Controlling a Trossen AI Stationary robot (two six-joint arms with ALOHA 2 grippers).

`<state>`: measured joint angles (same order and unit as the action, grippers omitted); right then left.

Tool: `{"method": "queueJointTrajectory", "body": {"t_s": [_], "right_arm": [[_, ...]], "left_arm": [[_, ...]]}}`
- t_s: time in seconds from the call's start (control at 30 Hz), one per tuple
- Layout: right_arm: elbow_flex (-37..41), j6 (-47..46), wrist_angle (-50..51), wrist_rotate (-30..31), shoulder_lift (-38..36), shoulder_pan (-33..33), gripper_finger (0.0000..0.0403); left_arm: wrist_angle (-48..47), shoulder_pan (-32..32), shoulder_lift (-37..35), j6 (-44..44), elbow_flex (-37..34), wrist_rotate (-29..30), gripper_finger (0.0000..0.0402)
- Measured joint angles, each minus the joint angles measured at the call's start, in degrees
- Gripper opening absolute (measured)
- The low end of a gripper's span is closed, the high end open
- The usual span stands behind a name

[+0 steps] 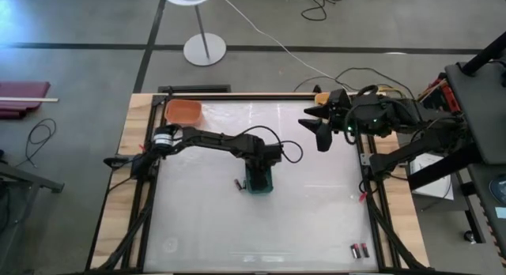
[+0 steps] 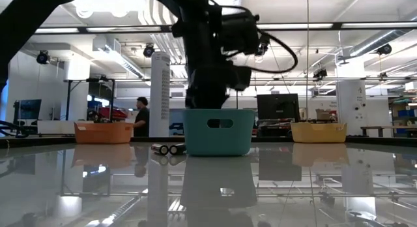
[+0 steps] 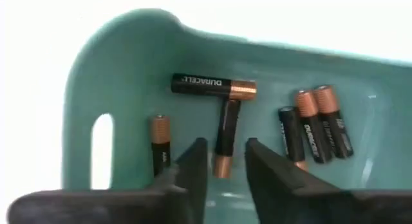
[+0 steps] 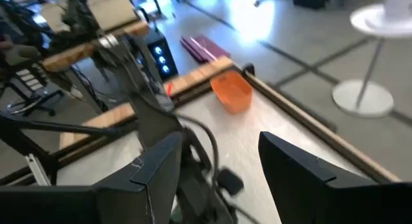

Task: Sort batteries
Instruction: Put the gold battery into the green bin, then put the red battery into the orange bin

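Two batteries (image 1: 360, 250) lie loose at the near edge of the worktop (image 1: 316, 227), well apart from the teal bin (image 1: 260, 180), and another pair (image 2: 168, 149) rests just beside the bin, so we judge these unsorted. Over the bin our left end effector (image 3: 225, 161) hangs with fingers apart, empty above six cells (image 3: 314, 124) already inside. Beyond the bin, the right end effector (image 4: 219, 163) waits spread open over the far part of the worktop, so sorting looks partly done.

Glossy white table (image 1: 316, 220) bearing teal bin (image 1: 259, 180), orange bin (image 1: 183, 111), loose batteries (image 1: 360, 250).
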<state>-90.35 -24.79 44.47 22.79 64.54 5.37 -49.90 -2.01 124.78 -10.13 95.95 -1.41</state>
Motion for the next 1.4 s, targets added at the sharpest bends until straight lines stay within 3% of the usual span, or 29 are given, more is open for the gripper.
{"method": "queueJointTrajectory", "body": {"t_s": [0.17, 0.37, 0.53, 0.67, 0.83, 1.07, 1.23, 1.4], "right_arm": [[0.0, -5.6, 2.9, 0.3, 0.1, 0.2, 0.0201], [0.8, -10.0, 3.5, 1.1, 0.1, 1.0, 0.0201], [1.8, -17.4, 6.0, -3.9, 1.1, 1.3, 0.0201], [1.9, -25.4, 10.6, -4.0, 2.2, 3.7, 0.0201], [1.9, -31.8, 12.2, 2.8, 4.4, 7.5, 0.0201], [1.9, -32.8, 8.9, 5.7, 9.5, 12.6, 0.0201], [1.9, -33.7, 8.8, 4.6, 13.8, 15.6, 0.0201], [1.9, -32.7, 8.8, 18.0, 16.7, 18.8, 0.0201]], "left_arm": [[-8.3, 2.2, -2.3, -0.9, 4.3, 3.0, 0.015], [-9.5, 9.7, -11.7, -4.9, 3.6, 10.9, 0.0182], [-13.7, 15.6, -19.3, -19.0, -0.8, 18.8, 0.0196], [-14.9, 20.8, -28.0, -32.9, -10.1, 23.8, 0.022], [-11.0, 26.8, -37.5, -46.6, -24.3, 23.9, 0.0265], [6.3, 33.9, -43.1, -51.9, -39.3, 25.0, 0.0315], [17.0, 38.3, -42.4, -49.8, -43.9, 24.9, 0.0333], [16.0, 39.1, -40.7, -50.7, -44.1, 25.9, 0.0336]]}}
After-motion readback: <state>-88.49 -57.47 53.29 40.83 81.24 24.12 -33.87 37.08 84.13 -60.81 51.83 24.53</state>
